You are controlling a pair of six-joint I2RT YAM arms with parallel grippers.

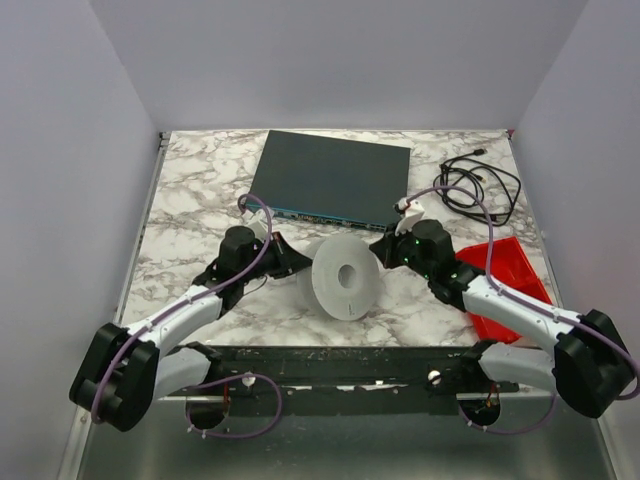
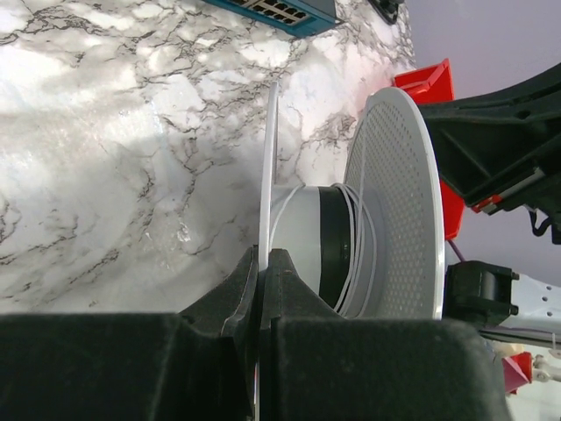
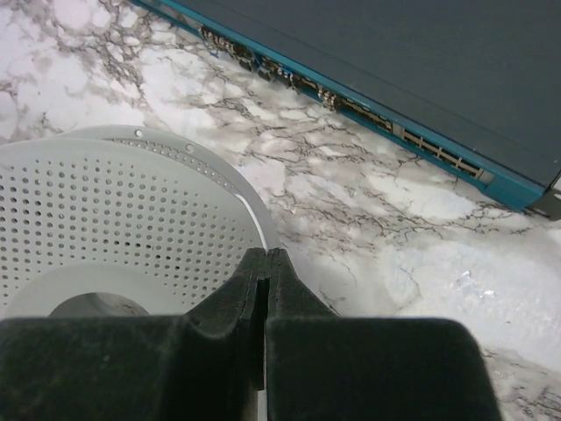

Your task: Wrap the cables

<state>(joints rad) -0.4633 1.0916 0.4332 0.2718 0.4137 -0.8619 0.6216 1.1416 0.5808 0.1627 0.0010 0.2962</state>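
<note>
Top external view shows a white marble table with grey veins, closed in by plain pale grey walls on three sides. A white spool lies on its side in the middle of the table. The left gripper is at the left of the spool and the right gripper at its right. Behind the spool lies a dark network switch with a teal front. A coiled black cord is behind and to the right of the spool, and a red bin to its right.

From the left wrist, the left gripper is pinching the thin flange of the spool by its edge. The thin white wire is wound in some loose turns around the hub, between the two flanges.

From the right wrist, the right gripper has its fingers pressed together on the rim of the perforated flange.
</note>
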